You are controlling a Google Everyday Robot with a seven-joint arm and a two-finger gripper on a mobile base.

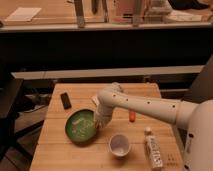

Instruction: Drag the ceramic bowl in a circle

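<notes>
Camera view: the gripper (pixel 100 122) is reaching down at the right rim of the ceramic bowl (pixel 78 126).
Bowl: sitting left of centre on the wooden table (pixel 55 147), near the white cup (pixel 120 145).
Grip: cannot tell whether it is clamping the rim.
Progress: contact is apparently being made; the share of the circle remaining cannot be judged.
</notes>
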